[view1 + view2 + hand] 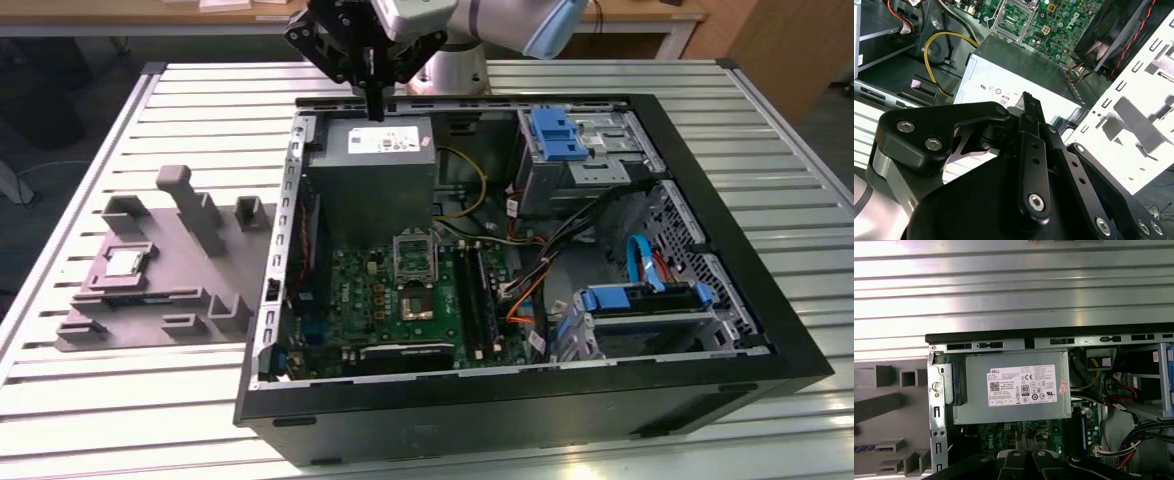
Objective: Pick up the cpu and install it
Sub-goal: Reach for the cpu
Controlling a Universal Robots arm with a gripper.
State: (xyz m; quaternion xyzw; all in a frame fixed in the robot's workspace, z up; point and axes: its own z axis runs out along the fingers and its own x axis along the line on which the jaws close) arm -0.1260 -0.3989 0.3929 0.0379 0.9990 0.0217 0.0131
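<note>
Black fingers (1031,107), pressed together, hang above the grey power supply (1019,60).

An open computer case (534,425) is set on a slatted table (120,400), a grey fixture (187,295) laid beside it; a power supply (380,185) and motherboard (380,300) are mounted inside.

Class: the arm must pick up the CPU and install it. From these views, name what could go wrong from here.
1. The tool, fingers together, hangs over the power supply; a low sideways move might strike it or the case rim.
2. The cpu lies flat in the grey fixture outside the case, at the exterior view's left; being thin, it may slip or tilt when gripped.
3. Loose cables run beside the socket and could snag.
</note>
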